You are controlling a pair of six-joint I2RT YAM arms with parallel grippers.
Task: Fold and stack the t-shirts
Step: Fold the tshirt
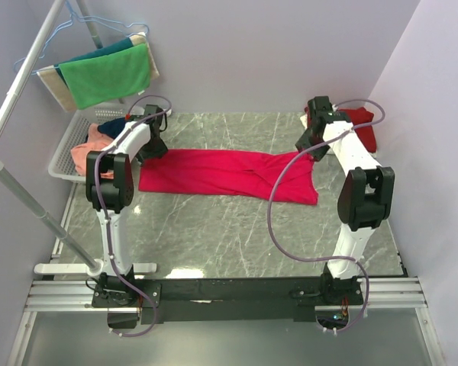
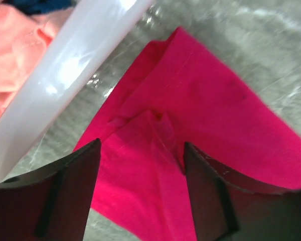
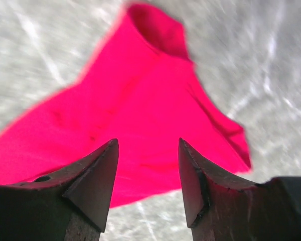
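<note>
A grey marble surface carries a pinkish-red t-shirt in a long band. The left gripper and right gripper hover open over its ends.

White arms, black joints, purple cables, black fingers.

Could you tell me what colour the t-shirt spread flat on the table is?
Bright pinkish-red t-shirt; clearest in the top external view.

You had pale lilac walls boxing in your grey marble-look desk, with a white drying rack and basket at its far-left corner.
</note>
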